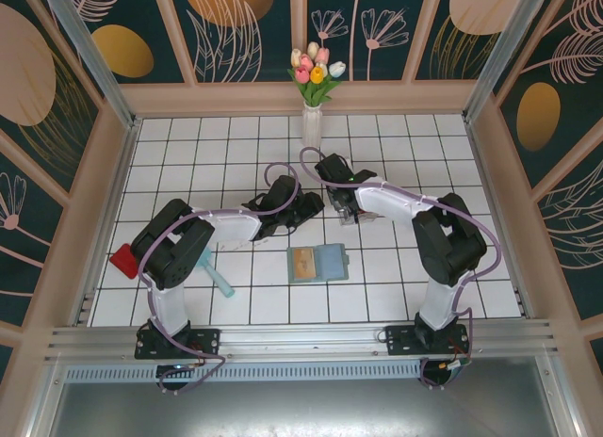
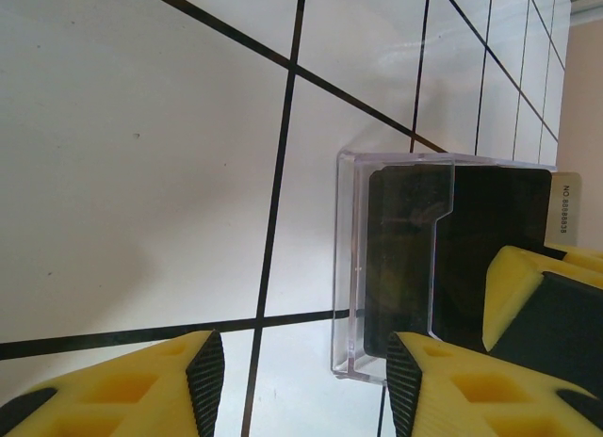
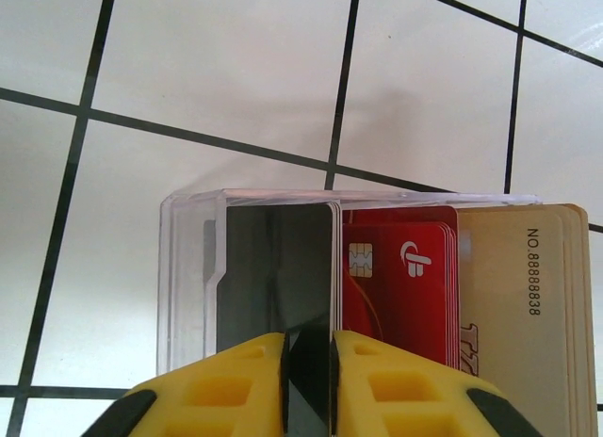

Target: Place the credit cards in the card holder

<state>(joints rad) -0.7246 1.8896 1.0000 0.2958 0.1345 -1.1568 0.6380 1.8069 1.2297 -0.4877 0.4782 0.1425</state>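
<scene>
The card holder [image 1: 330,264] lies open on the tiles between the arms, with a tan card [image 1: 303,261] on its left half. Behind it stands a clear plastic box [image 3: 188,277] holding dark grey cards [image 3: 273,267], red cards [image 3: 400,277] and tan cards [image 3: 528,305] upright. My right gripper [image 3: 309,385] reaches into the box from above and is closing on the edge of a dark grey card. My left gripper [image 2: 303,385] is open just left of the box [image 2: 350,267], with tile and the box's clear edge between its pads [image 2: 205,380].
A teal stick [image 1: 220,279] lies near the left arm's base. A red flat object [image 1: 123,261] pokes out beside that arm. A white vase of tulips [image 1: 312,117] stands at the back wall. The right gripper's yellow finger [image 2: 528,296] sits close by the left gripper.
</scene>
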